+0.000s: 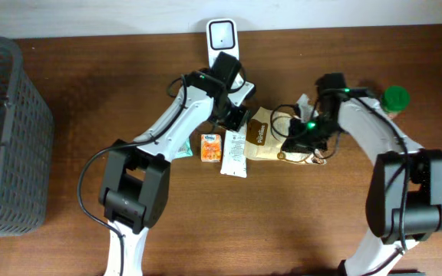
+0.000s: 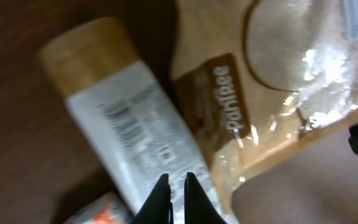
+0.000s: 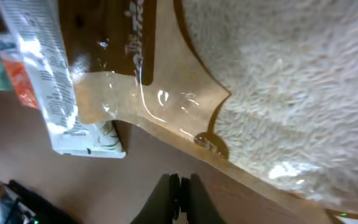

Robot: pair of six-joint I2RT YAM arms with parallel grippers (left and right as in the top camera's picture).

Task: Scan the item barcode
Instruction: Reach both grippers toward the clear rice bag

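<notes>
Right gripper (image 3: 180, 179) closed near glossy crinkled pouch (image 3: 278, 81).

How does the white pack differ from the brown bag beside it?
The white pack is narrow and opaque with a tan cap; the brown bag is wider, with a clear window showing white grains. The pack lies next to the orange carton; the bag does not. Both lie flat.

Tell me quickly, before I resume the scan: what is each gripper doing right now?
Left gripper: shut, nothing visibly held.
Right gripper: shut, holding nothing.
</notes>
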